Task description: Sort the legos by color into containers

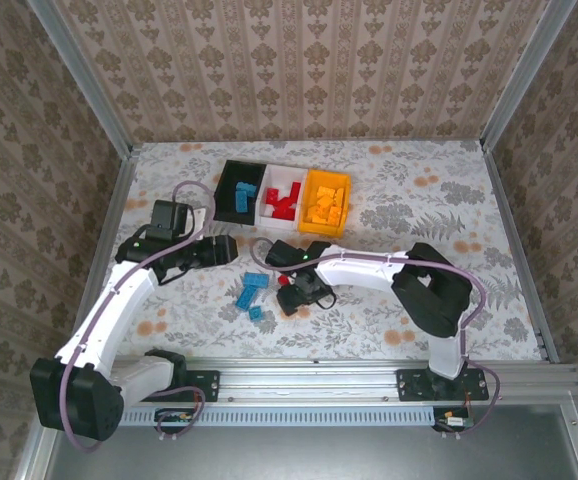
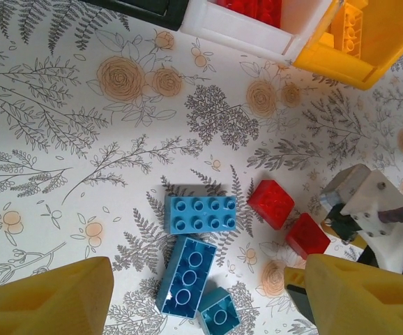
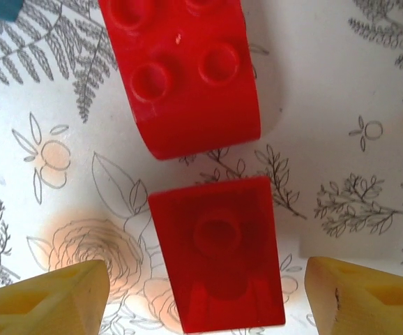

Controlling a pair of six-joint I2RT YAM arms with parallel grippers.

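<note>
The three containers are being shown joined in a row at the far middle of the table (image 1: 419, 215): the black bin (image 1: 229, 178) on the left, the white bin (image 1: 283, 173) in the centre, the orange-yellow bin (image 1: 326, 177) on the right. Blue legos (image 1: 244, 197) are being held in the black one, red legos (image 1: 284, 203) in the white one and orange-yellow legos (image 1: 327, 210) in the matching one, so each colour is being kept apart.

Nearer the arms, loose pieces are being left on the flowered surface. From the left wrist, an eight-stud blue brick (image 2: 200, 213) is being seen, with another blue brick (image 2: 186, 276) just below it and a small teal brick (image 2: 217, 317) at that one's near end. Two loose red bricks (image 2: 271, 202) are being seen just to their right.

The left gripper (image 2: 208, 293) is being held above the blue group, its fingers (image 2: 48, 300) spread wide with nothing pinched. The right gripper (image 3: 205, 293) is being held low over the red pair, its fingers (image 3: 369, 300) spread either side of a sloped red brick (image 3: 219, 258) and clear of it. A rounded red brick (image 3: 187, 77) is being seen just beyond.
</note>
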